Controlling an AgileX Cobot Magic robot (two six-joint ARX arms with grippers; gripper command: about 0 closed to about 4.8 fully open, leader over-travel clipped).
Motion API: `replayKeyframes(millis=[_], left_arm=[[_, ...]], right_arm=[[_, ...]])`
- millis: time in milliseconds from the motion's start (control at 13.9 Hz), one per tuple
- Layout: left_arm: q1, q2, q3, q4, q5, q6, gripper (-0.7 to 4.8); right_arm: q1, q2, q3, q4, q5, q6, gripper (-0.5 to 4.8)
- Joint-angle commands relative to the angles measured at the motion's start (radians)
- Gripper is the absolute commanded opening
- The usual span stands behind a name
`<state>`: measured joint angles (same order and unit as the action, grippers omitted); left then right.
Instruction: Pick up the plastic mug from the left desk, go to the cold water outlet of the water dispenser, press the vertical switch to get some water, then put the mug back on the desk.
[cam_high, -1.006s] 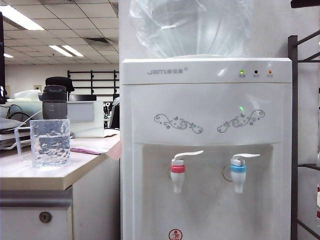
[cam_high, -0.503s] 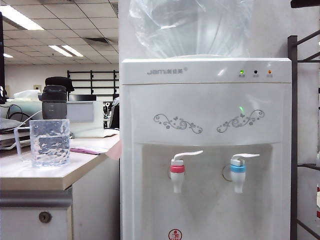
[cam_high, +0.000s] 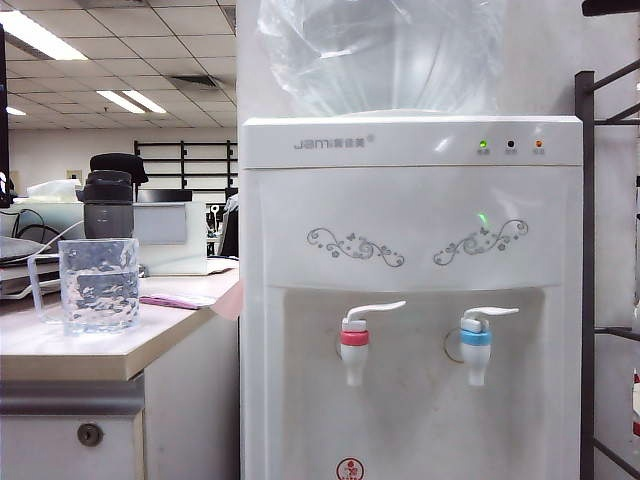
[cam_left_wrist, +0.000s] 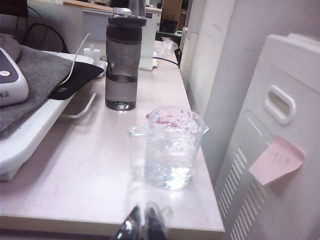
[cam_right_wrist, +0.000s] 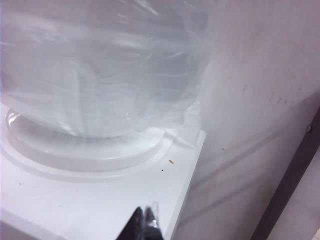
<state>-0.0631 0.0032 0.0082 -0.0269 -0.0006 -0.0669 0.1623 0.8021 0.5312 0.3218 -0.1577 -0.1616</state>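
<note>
The plastic mug (cam_high: 98, 285) stands upright on the left desk (cam_high: 60, 352), clear and dimpled, with its handle towards the left. In the left wrist view the mug (cam_left_wrist: 172, 147) stands a short way beyond my left gripper (cam_left_wrist: 142, 214). That gripper is shut and empty, hanging over the desk's (cam_left_wrist: 75, 165) near edge. The water dispenser (cam_high: 410, 200) fills the right of the exterior view. Its cold water outlet (cam_high: 476, 340) has a blue ring, with the vertical switch (cam_high: 492, 314) above it. My right gripper (cam_right_wrist: 145, 214) is shut and empty above the dispenser's top (cam_right_wrist: 100, 200), beside the big bottle (cam_right_wrist: 100, 65).
A smoky-grey bottle with a black cap (cam_left_wrist: 122, 60) stands behind the mug, with a grey cloth and cables (cam_left_wrist: 40, 75) beside it. A red-ringed tap (cam_high: 354, 340) is left of the blue one. A pink note (cam_left_wrist: 276, 160) sticks to the dispenser's side. A dark rack (cam_high: 588, 250) stands at the right.
</note>
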Motion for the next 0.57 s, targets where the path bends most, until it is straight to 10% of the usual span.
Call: replayKeyframes(millis=[72,575], left_arm=[[0.000,-0.001,0.000,-0.007,-0.016,-0.056,0.22],[0.000,-0.001,0.000,-0.017,0.066,0.112,0.16]], right_arm=[[0.000,-0.002,0.006,0.011,-0.001,0.005,-0.05],[0.000,-0.002,0.006,0.011,-0.001,0.005,-0.05]])
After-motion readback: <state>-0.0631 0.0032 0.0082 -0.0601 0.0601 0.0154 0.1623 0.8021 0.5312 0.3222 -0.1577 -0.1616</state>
